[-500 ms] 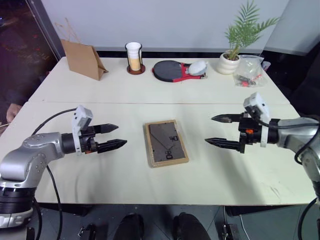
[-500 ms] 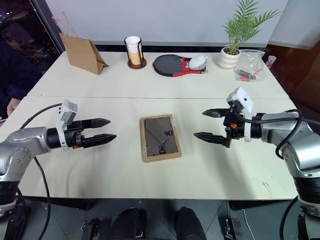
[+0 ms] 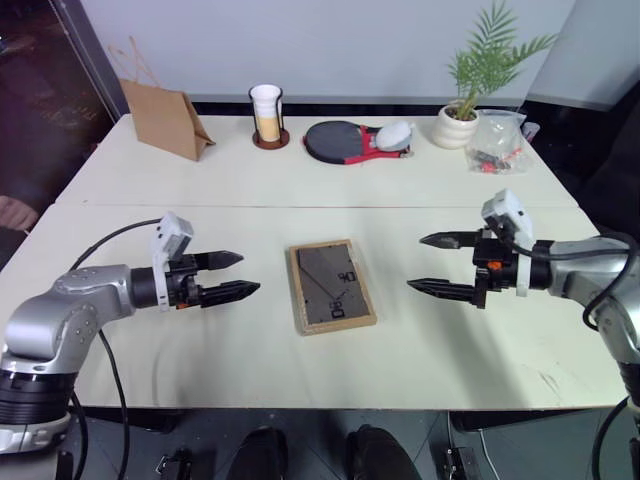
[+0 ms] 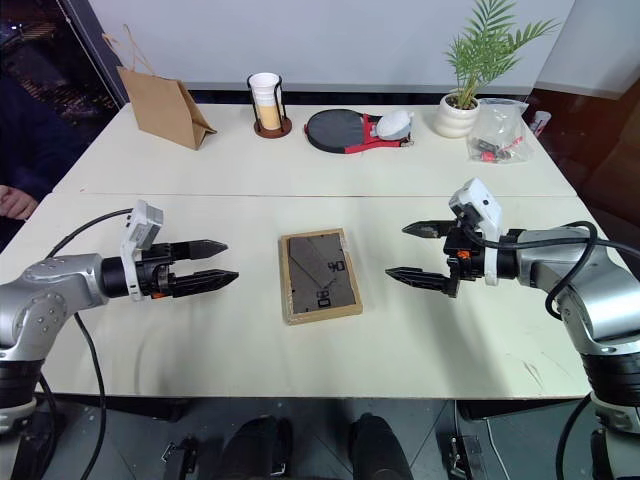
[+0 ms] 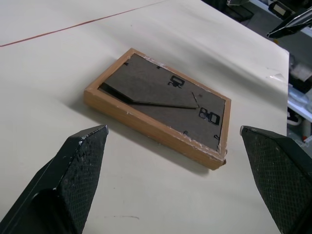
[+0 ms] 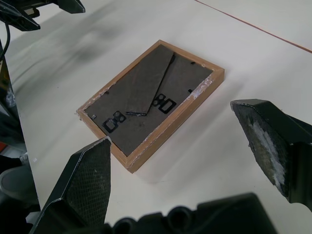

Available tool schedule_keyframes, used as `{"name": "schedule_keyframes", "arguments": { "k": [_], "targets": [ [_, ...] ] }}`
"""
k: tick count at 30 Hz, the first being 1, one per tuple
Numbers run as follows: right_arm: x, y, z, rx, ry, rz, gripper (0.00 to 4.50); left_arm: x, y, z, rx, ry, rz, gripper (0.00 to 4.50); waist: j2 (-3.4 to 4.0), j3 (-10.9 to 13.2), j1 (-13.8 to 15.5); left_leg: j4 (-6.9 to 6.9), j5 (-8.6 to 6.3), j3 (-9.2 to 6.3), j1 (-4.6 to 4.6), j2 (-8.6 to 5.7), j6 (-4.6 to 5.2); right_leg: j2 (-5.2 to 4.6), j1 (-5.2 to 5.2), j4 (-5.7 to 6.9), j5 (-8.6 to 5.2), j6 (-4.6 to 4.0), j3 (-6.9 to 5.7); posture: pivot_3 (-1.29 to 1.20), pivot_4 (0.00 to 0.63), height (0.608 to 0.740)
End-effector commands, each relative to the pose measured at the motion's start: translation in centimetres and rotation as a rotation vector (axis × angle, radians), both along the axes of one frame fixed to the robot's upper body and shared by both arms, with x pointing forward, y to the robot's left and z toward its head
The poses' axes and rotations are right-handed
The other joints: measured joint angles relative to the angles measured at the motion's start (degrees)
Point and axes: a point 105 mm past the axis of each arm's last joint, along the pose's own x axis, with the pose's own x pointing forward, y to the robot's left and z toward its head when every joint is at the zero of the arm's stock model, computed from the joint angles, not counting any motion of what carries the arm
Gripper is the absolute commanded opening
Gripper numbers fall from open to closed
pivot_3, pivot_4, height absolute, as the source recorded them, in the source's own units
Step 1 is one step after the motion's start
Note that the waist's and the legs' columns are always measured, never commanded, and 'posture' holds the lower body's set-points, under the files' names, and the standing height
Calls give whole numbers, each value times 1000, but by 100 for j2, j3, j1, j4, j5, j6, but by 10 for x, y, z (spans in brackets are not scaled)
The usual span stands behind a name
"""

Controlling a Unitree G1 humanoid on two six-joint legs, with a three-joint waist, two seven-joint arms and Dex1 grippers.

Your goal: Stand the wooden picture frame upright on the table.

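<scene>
The wooden picture frame (image 3: 332, 286) lies flat and face down near the front middle of the table (image 3: 250, 180). Its dark back, with the stand folded flat and the clips, faces up (image 5: 156, 105) (image 6: 151, 100). My left gripper (image 3: 248, 273) hovers open to the left of the frame, pointing at it, with a gap of bare table between them. On the opposite side my right gripper (image 3: 416, 262) is also open and aimed at the frame, likewise apart from it. Nothing is between either pair of fingers (image 5: 78, 165).
Along the far edge stand a brown paper bag (image 3: 165, 118), a cup in a dark holder (image 3: 268, 115), a table tennis paddle (image 3: 340, 140), a potted plant (image 3: 460, 120) and a clear plastic bag (image 3: 497, 142). A person's hand (image 3: 15, 212) shows at the left edge.
My left gripper has crept slightly toward the frame. The right gripper and the frame are where they were.
</scene>
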Motion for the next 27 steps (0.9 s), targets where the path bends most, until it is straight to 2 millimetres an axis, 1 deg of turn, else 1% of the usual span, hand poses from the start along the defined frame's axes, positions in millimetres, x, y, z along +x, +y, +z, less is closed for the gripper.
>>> {"name": "schedule_keyframes", "arguments": {
  "k": [1, 5, 16, 21, 24, 26, 27],
  "targets": [
    [0, 1, 7, 1, -40, 9, 4458, -4, -4, 8, -9, -16, -30, 4500, 0, 0, 2, 0, 0, 0, 0, 0, 0, 0, 0, 0, 0, 0, 0, 0, 150, 740],
    [1, 2, 4, -11, -42, 18, 4458, -6, -3, 6, -1, -6, -39, 4500, 0, 0, 1, 0, 0, 0, 0, 0, 0, 0, 0, 0, 0, 0, 0, 0, 150, 740],
    [7, 3, 2, -28, -59, 23, 4458, -2, -3, 7, -20, 8, -14, 4500, 0, 0, 3, 1, 0, 0, 0, 0, 0, 0, 0, 0, 0, 0, 0, 0, 150, 740],
    [11, 3, 2, -57, -87, 24, 4458, 0, -6, 3, -31, 47, -2, 4500, 0, 0, 1, 2, 0, 0, 0, 0, 0, 0, 0, 0, 0, 0, 0, 0, 150, 740],
    [26, 1, -1, -134, -189, -19, 4458, 11, -12, -2, -107, 172, 86, 4500, 0, 0, 3, 9, 0, 0, -1, -1, 0, 0, 2, 2, 0, 1, -1, 0, 150, 740],
    [33, 0, -4, -186, -238, -32, 4458, 12, -17, -7, -139, 256, 105, 4500, 0, 0, 0, 23, -3, -2, -3, -1, 4, 1, 4, 6, 1, 2, -1, 0, 150, 740],
    [37, -1, -6, -222, -271, -32, 4458, 9, -20, -9, -162, 319, 93, 4500, 0, 0, -5, 32, -6, -2, -6, 0, 10, 2, 5, 7, 2, 3, -2, 0, 150, 740]
  ]
}}
